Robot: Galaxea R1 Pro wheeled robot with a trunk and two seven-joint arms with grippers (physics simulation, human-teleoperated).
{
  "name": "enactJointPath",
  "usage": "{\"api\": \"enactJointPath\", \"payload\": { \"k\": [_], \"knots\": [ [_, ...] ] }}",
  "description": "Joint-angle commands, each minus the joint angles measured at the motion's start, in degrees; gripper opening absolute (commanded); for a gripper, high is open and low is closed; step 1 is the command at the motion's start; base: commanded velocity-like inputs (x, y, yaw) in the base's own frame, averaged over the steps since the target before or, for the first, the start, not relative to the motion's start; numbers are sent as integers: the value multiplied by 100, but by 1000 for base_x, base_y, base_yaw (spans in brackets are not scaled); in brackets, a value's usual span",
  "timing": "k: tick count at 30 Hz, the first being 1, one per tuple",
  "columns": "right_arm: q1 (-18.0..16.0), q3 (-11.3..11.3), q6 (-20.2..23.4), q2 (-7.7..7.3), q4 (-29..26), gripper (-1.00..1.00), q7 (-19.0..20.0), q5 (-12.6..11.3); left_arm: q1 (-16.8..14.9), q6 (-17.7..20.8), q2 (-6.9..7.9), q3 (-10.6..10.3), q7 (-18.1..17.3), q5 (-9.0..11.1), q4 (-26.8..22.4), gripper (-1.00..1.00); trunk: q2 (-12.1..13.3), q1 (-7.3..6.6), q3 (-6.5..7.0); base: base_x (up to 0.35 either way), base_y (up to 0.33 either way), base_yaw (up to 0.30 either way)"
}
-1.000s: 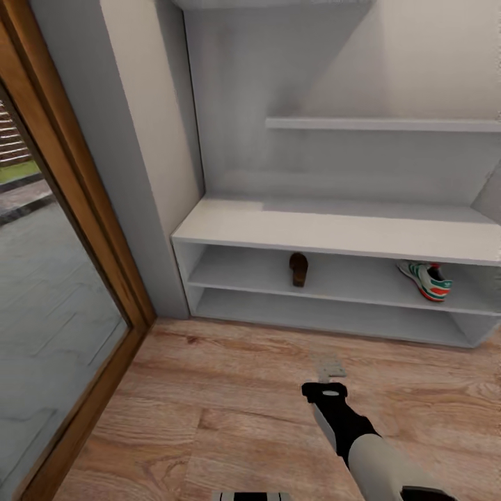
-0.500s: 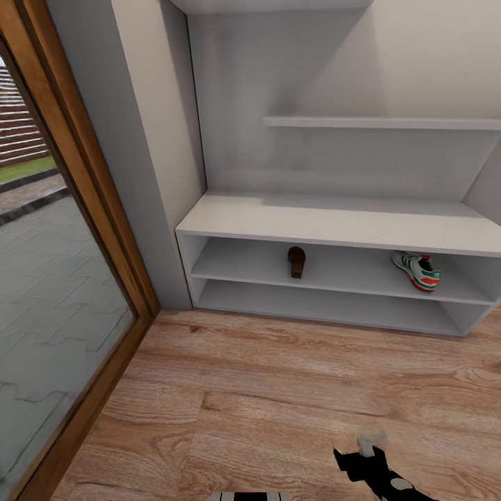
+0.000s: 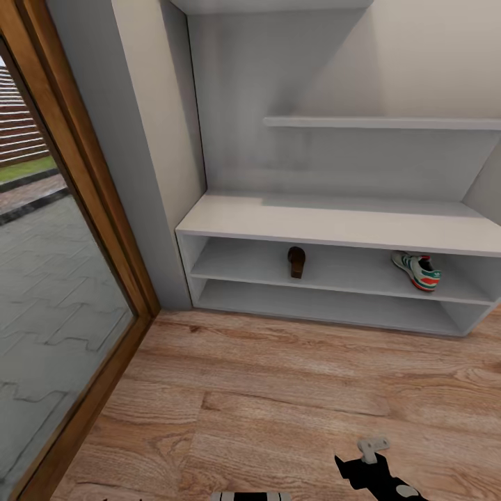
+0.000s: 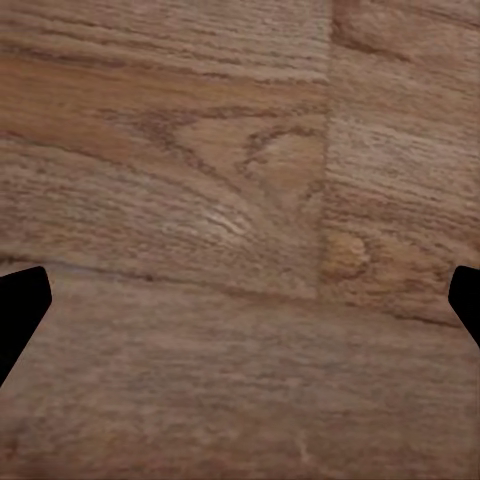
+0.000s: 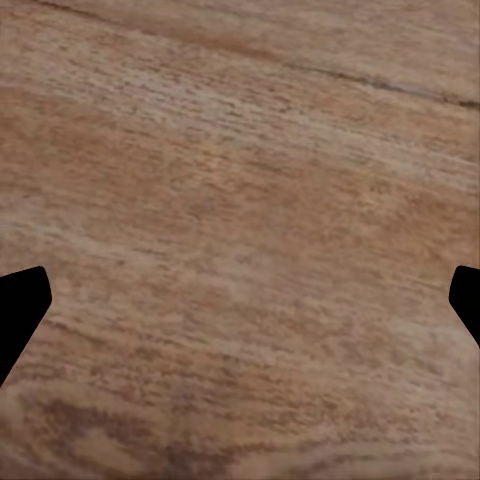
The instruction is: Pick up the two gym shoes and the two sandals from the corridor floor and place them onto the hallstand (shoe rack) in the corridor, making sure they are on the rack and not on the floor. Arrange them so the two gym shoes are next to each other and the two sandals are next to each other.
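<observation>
On the hallstand's (image 3: 334, 229) upper shelf level, one sandal (image 3: 296, 261) lies left of centre with its long axis pointing into the shelf, and one gym shoe (image 3: 416, 269) lies well apart at the right, angled. The right gripper (image 3: 373, 449) hangs over the corridor floor (image 3: 264, 390) near the robot, far short of the rack. Both wrist views show finger tips (image 5: 20, 305) spread wide over bare planks, gripping nothing.

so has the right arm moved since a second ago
Yes. The right gripper has pulled back from the hallstand toward the robot, now low over the corridor floor; the camera shifted slightly too.
</observation>
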Motion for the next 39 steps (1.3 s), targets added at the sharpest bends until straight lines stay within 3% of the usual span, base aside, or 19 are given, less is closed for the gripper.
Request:
{"api": "enactJointPath", "payload": {
  "k": [1,15,26,39],
  "knots": [
    [2,-51,-19,-3,4,100,18,54,-4,-28,-2,49,-20,-58,4,100,-2,-1,-4,0,0,0],
    [87,-76,-14,-64,-3,100,-1,43,-4,-28,-3,43,-20,-55,105,100,-2,-1,-4,0,0,-189],
    [99,-77,-15,-122,-4,100,-602,35,-4,-36,-3,41,-20,-55,119,100,-2,-1,-4,0,0,-267],
    [196,-77,-17,-60,-2,100,-721,22,-4,-36,-3,42,-20,-55,125,100,-2,-1,-4,0,0,-268]
  ]
}}
